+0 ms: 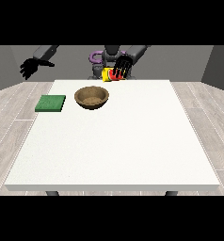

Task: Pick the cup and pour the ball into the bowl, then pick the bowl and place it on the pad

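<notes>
A brown wooden bowl (pixel 92 98) sits on the white table (pixel 118 141), left of centre near the far edge. Left of it lies a flat green pad (pixel 51 103). The hand at the view's right (pixel 122 65) is raised above the table's far edge, fingers curled round a cup (pixel 110 74) that shows yellow and red. The cup lies tipped on its side, its yellow end towards the bowl, up and to the right of it. No ball is visible. The hand at the view's left (pixel 28 67) hangs in the air beyond the table's far left corner, fingers spread and holding nothing.
The robot's torso (pixel 100 61) stands behind the table's far edge. Wood-look floor surrounds the table on both sides.
</notes>
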`<state>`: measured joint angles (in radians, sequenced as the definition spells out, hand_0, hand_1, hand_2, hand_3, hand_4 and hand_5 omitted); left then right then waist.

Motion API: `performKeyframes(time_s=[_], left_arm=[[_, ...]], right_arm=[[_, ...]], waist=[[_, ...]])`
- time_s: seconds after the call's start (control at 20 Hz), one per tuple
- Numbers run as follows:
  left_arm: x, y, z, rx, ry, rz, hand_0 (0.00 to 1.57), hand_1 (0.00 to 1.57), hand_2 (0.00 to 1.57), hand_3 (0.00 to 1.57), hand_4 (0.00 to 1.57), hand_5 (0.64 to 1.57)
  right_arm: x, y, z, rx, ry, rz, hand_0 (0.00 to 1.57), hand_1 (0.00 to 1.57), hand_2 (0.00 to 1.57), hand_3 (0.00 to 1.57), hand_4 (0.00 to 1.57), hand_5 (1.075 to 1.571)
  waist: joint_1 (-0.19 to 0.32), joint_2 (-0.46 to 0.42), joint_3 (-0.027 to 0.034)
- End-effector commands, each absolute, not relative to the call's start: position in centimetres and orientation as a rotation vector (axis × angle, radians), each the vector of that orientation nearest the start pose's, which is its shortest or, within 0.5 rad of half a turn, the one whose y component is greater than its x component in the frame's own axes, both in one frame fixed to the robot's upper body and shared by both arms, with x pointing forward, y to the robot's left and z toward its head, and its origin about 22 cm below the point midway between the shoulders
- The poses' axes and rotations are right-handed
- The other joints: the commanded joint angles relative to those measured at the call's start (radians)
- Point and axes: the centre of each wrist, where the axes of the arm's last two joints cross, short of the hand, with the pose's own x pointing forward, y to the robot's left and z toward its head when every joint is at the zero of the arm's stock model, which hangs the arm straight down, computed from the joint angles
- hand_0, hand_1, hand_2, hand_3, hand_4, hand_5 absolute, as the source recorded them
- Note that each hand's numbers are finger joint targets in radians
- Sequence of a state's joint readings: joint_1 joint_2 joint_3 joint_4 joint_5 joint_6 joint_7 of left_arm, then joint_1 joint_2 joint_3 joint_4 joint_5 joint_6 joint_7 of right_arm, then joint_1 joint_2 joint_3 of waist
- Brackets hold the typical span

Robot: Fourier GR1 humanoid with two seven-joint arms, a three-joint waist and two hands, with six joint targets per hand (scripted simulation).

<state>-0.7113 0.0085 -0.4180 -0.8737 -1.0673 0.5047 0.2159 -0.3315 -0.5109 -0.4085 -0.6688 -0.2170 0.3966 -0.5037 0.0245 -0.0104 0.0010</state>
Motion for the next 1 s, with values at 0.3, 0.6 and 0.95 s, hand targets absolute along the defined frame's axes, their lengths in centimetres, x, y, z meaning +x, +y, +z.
performKeyframes(time_s=[0.3,0.6,0.95], left_arm=[[33.8,3.3,2.7,1.233,-1.762,-1.309,0.43,0.43,1.57,1.57,0.90,1.571],[31.6,1.9,1.6,1.324,-1.769,-1.462,0.00,0.00,1.57,1.57,0.88,1.556],[32.5,0.2,4.3,1.464,-1.681,-1.712,0.00,0.00,1.57,1.57,1.25,1.395]], right_arm=[[33.0,-40.4,-0.4,-0.101,-1.661,-0.083,0.00,0.00,0.00,0.34,0.00,1.525],[33.5,-40.7,0.3,-0.044,-1.724,-0.060,0.00,0.00,0.00,0.22,0.00,1.527],[34.0,-40.2,0.4,-0.029,-1.760,-0.050,0.00,0.00,0.00,0.16,0.00,1.516]], waist=[[-0.014,0.004,-0.0006],[-0.058,0.058,-0.0005],[-0.074,0.095,-0.0002]])
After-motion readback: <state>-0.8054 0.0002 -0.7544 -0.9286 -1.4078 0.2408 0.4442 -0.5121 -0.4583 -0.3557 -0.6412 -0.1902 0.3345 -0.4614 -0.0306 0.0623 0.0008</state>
